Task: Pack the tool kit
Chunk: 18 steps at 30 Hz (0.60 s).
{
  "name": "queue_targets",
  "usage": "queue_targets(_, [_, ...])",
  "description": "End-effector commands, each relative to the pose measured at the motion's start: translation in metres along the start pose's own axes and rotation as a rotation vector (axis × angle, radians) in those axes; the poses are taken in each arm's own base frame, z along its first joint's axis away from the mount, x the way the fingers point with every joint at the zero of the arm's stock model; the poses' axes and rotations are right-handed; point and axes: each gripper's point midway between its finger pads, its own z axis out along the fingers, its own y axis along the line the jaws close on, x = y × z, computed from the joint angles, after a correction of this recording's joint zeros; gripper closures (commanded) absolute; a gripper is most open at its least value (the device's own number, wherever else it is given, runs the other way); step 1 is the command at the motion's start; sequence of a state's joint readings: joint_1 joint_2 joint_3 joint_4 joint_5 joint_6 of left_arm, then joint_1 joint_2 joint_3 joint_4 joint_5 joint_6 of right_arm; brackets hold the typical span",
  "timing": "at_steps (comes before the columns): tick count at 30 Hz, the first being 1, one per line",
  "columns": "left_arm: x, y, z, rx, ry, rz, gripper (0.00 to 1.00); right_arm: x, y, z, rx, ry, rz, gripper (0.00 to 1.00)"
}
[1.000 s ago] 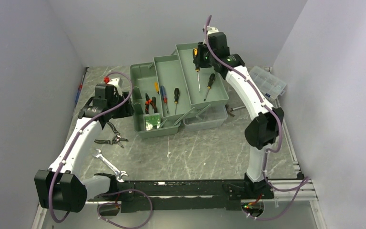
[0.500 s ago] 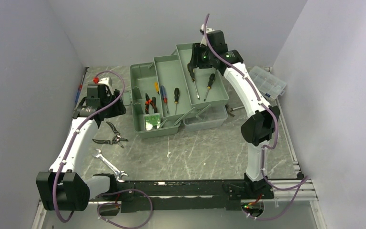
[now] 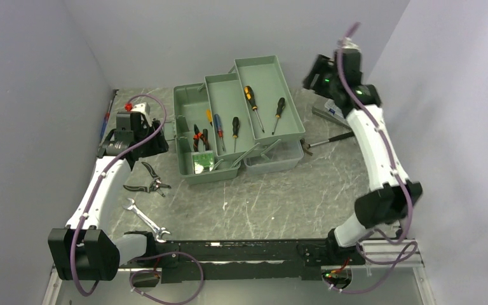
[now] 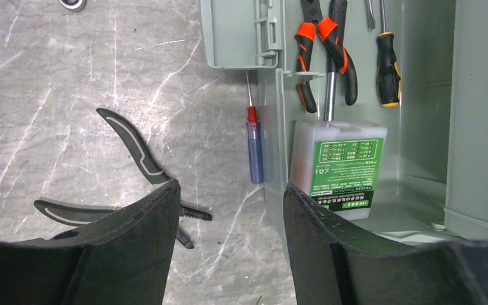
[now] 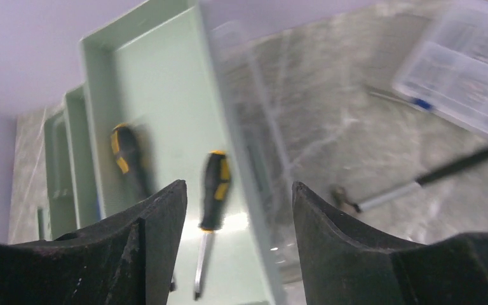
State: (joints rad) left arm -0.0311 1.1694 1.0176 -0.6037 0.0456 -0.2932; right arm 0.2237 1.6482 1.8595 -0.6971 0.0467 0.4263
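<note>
The sage-green toolbox (image 3: 194,101) stands open mid-table with its trays fanned out. The top tray (image 3: 267,73) holds two black-and-yellow screwdrivers (image 3: 251,107) (image 3: 279,108), also blurred in the right wrist view (image 5: 215,184). The lower part holds red-handled pliers (image 4: 321,44), screwdrivers (image 4: 387,63) and a green-labelled box (image 4: 340,168). My right gripper (image 3: 314,70) (image 5: 238,197) is open and empty, raised to the right of the top tray. My left gripper (image 3: 159,145) (image 4: 232,203) is open and empty above the table at the toolbox's left wall, over a blue screwdriver (image 4: 255,149).
Black pliers (image 3: 147,184) (image 4: 133,152) and a wrench (image 3: 145,219) lie on the table at the left. A long tool with a dark handle (image 3: 327,140) (image 5: 419,181) lies right of the toolbox. A clear organizer box (image 5: 464,70) sits at the back right. A blue screwdriver (image 3: 106,117) lies by the left wall.
My right gripper let go of a black-and-yellow screwdriver into the top tray, then swung up and to the right. My left gripper drew back a little to the left, then stayed still.
</note>
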Motion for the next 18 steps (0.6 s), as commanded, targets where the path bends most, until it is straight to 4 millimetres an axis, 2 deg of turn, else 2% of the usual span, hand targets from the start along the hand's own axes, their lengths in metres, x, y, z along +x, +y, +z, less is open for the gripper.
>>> queue_targets(1, [-0.009, -0.005, -0.003, 0.029, -0.031, 0.002, 0.36, -0.04, -0.054, -0.045, 0.106, -0.231, 0.228, 0.37])
queue_targets(2, [-0.01, -0.005, -0.004, 0.028, -0.034, 0.001, 0.35, -0.029, -0.064, -0.046, 0.116, -0.228, 0.247, 0.37])
queue_targets(4, [-0.01, -0.002, -0.005, 0.012, -0.042, -0.007, 0.33, -0.018, -0.064, -0.059, 0.074, -0.241, 0.25, 0.38])
queue_targets(7, [-0.006, 0.007, -0.001, -0.041, -0.021, -0.036, 0.32, 0.006, -0.05, -0.064, -0.036, -0.182, 0.196, 0.37])
queue_targets(13, [0.004, 0.036, 0.017, -0.092, 0.064, -0.197, 0.44, 0.051, -0.045, -0.07, -0.108, -0.07, 0.163, 0.37])
queue_targets(16, [0.011, 0.03, 0.028, -0.021, 0.119, -0.217, 0.51, 0.064, -0.045, -0.077, -0.131, -0.055, 0.149, 0.37])
queue_targets(18, [0.024, 0.024, 0.037, 0.007, 0.196, -0.234, 0.53, 0.071, -0.046, -0.079, -0.136, -0.047, 0.144, 0.37])
